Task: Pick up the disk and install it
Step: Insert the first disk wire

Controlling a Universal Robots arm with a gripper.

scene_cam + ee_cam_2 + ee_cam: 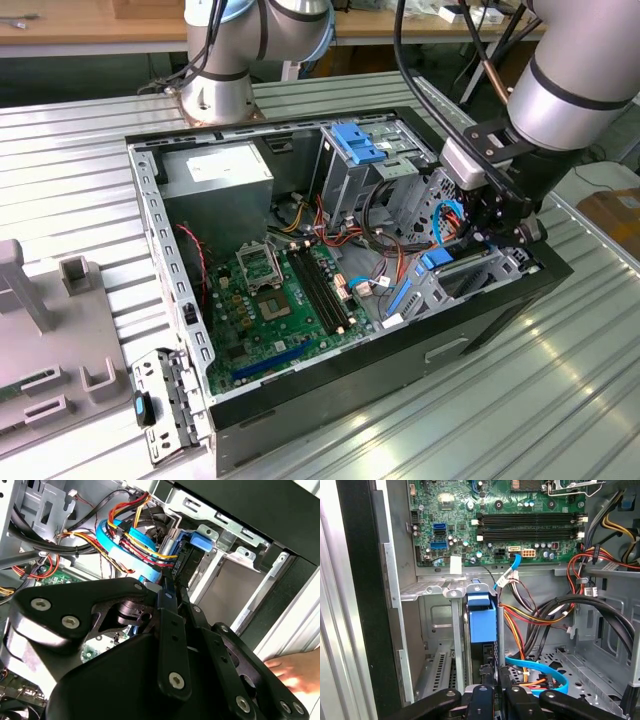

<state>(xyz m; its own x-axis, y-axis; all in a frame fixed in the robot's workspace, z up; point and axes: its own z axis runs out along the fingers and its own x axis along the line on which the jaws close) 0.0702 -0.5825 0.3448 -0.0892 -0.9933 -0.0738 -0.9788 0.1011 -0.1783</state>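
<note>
In the exterior view, an open computer case point(180, 330) is seen lying on the ribbed metal worktop point(70, 170), its green motherboard point(270, 300) exposed. Toward the exterior view's right, the claw point(478, 232) is lowered into the case's drive bay. In the first wrist view, the disk point(482, 617) is pinched edge-on between the claw's fingers point(481, 700), standing in the bay beside bundled cables point(540, 615).
</note>
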